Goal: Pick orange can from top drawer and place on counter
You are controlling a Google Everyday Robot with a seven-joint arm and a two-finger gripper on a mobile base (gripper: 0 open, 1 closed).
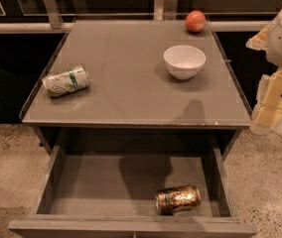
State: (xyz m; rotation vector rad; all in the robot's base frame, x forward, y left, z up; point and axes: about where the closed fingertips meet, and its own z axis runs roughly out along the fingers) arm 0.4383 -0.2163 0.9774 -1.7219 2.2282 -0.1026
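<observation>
**Item 1: top drawer [94, 187].** It stands pulled open below the front edge of the desk [126, 88]. It is wide and shallow, with a flat grey bottom and low side walls. You will find one thing in it, the orange can [177, 199]. A soft shadow lies across the middle of the bottom.

**Item 2: white bowl [184, 61].** It sits upright on the desk, right of centre. Its inside shows plain white and nothing more.

**Item 3: desk.** It has a matte grey top and carries three things:
- the white bowl
- a pale green-and-white can [65, 81], lying on its side near the left edge
- a round red-orange fruit [195, 21], at the far edge toward the right

**Item 4: gripper [275, 108].** You see it at the right edge of the view, beside the right side of the desk and partly cut off. Its parts are cream and white. You cannot tell whether it is released or clenched.

**Item 5: orange can, position.**
- It lies on its side at the front right of the drawer, just behind the front wall.
- It is lower in the view than the gripper and to its left, well apart and not touching.
- The front right corner of the desk lies between the two.

**Item 6: orange can, appearance.** It is small and shiny, orange-gold with dark lettering and silver ends. Its long axis runs roughly left to right.
</observation>
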